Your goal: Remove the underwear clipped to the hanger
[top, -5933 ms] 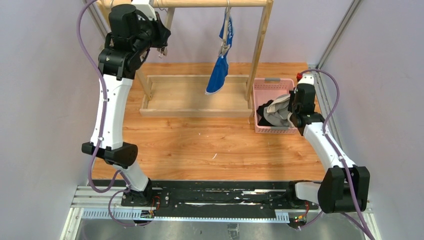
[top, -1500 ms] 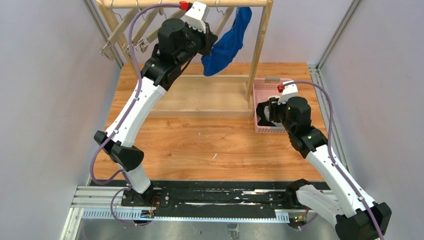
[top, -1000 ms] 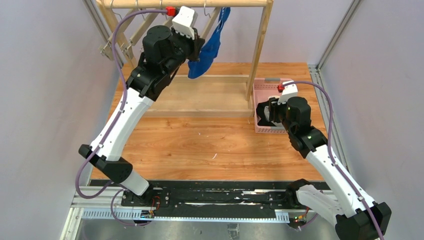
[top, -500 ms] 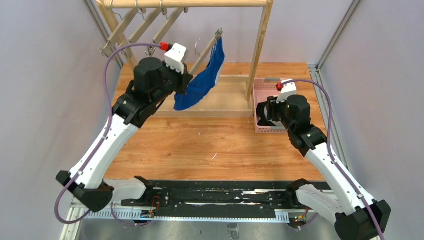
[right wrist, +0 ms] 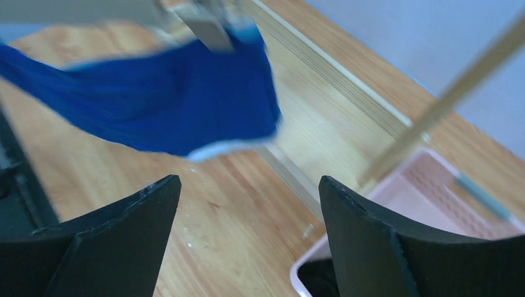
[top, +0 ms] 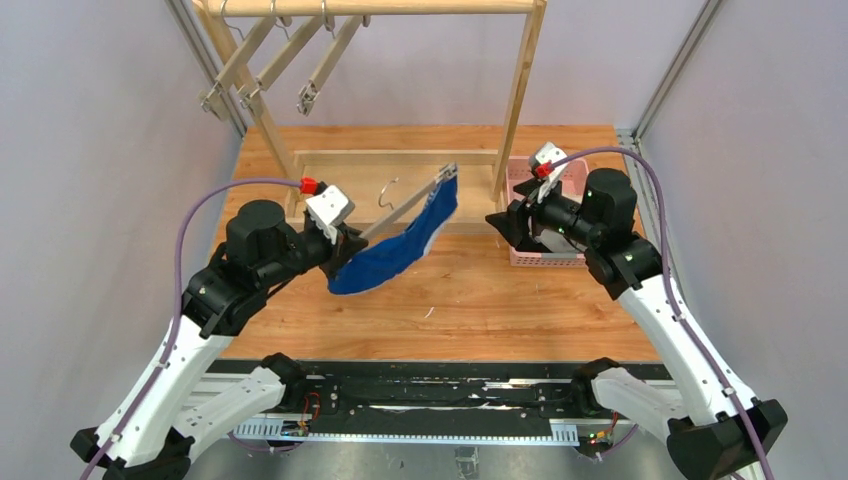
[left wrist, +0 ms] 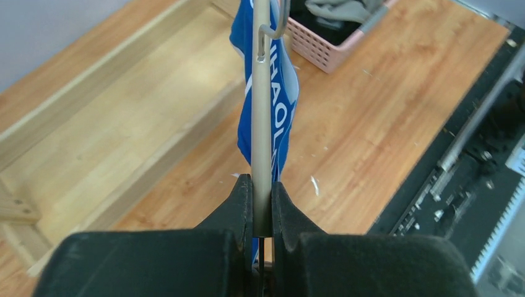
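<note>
The bright blue underwear [top: 395, 252] hangs clipped under a pale hanger bar [top: 405, 205] held low over the table. My left gripper [top: 343, 247] is shut on the near end of that bar [left wrist: 262, 124], with the blue underwear [left wrist: 283, 108] and its white lettering below it. The hanger's wire hook [left wrist: 278, 25] is free of the rail. My right gripper [top: 500, 224] stands open just right of the hanger's far clip, nothing between its fingers. In the right wrist view the underwear [right wrist: 155, 111] hangs ahead of the open right gripper [right wrist: 247, 204], apart from it.
A pink basket [top: 555, 258] holding grey and black cloth [left wrist: 337, 9] sits behind my right arm. A wooden rack [top: 520, 100] with a tray base [top: 370, 165] stands at the back, bare hangers [top: 265, 65] on its rail. A black rail [top: 430, 390] runs along the near edge.
My left arm has carried the hanger and blue underwear off the rack's rail, down and toward the near side. My right gripper has opened wide and swung left from the basket toward the hanger.
</note>
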{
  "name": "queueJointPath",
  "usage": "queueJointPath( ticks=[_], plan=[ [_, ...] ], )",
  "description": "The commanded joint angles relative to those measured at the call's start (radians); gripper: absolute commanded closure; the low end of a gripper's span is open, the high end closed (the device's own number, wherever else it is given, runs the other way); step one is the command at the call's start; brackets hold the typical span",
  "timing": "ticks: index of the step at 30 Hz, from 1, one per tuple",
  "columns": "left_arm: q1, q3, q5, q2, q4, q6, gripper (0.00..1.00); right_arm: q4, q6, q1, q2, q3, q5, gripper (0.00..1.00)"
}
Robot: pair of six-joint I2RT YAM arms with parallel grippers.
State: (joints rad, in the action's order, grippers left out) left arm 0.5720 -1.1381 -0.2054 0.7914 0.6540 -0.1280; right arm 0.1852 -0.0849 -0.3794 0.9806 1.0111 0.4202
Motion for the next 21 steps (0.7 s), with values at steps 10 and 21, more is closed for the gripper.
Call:
queueJointPath(
  ticks=[10,21],
  plan=[
    [0.006,0.005,-0.41,-0.007,-0.032,-0.06,1.0,0.005,-0.067,0.051,-0.015,0.135,0.631,0.16],
    [0.006,-0.037,-0.438,-0.018,0.018,-0.064,1.0,-0.045,-0.02,0.05,0.032,0.142,0.702,0.19]
  ],
)
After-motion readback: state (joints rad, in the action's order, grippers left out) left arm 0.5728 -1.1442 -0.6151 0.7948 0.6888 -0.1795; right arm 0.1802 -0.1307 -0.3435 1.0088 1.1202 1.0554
